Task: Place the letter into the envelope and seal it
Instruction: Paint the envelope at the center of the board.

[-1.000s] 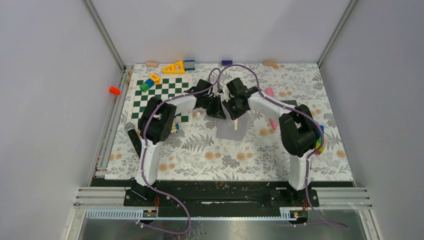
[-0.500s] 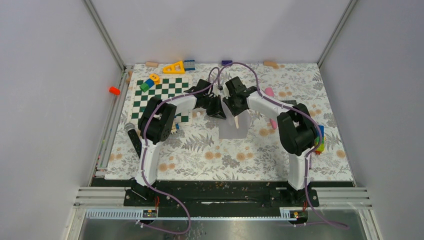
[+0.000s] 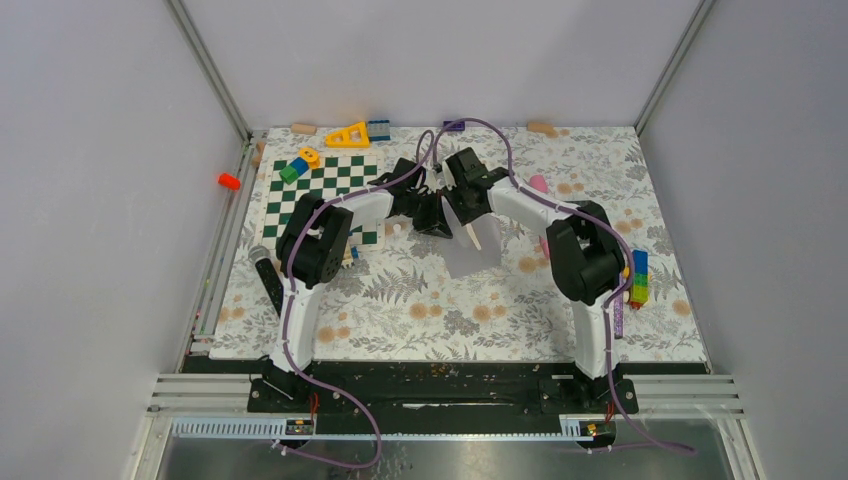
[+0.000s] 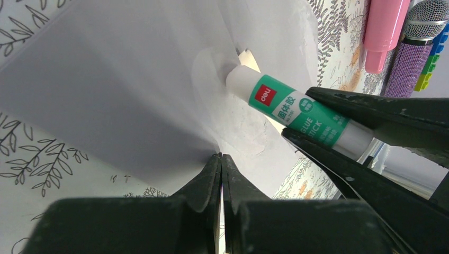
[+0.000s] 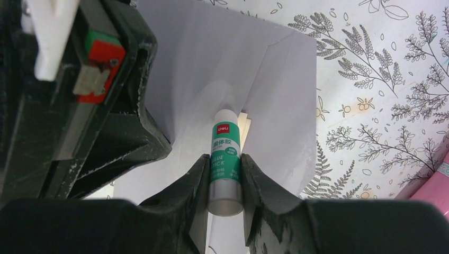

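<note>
The pale grey-lavender envelope point(image 3: 470, 255) lies mid-table on the flowered cloth, its paper point(image 4: 116, 90) lifted at one edge. My left gripper point(image 3: 434, 224) is shut on that raised edge, jaw tips together at the paper point(image 4: 221, 155). My right gripper point(image 3: 468, 212) is shut on a green-and-white glue stick point(image 5: 225, 153), whose white tip point(image 4: 238, 79) presses against the envelope's inner face point(image 5: 275, 79). A cream sliver of the letter point(image 5: 244, 120) peeks out beside the tip. The two grippers nearly touch each other.
A green chessboard point(image 3: 325, 190) with small blocks lies at the back left. A pink marker point(image 4: 384, 26) and a glittery purple microphone point(image 4: 418, 37) rest right of the envelope. Stacked coloured bricks point(image 3: 637, 278) sit at the right, a black microphone point(image 3: 267, 275) at the left.
My right arm has swung back with the glue stick, sliding it along the envelope. The envelope's near end has shifted slightly. The left gripper has held still.
</note>
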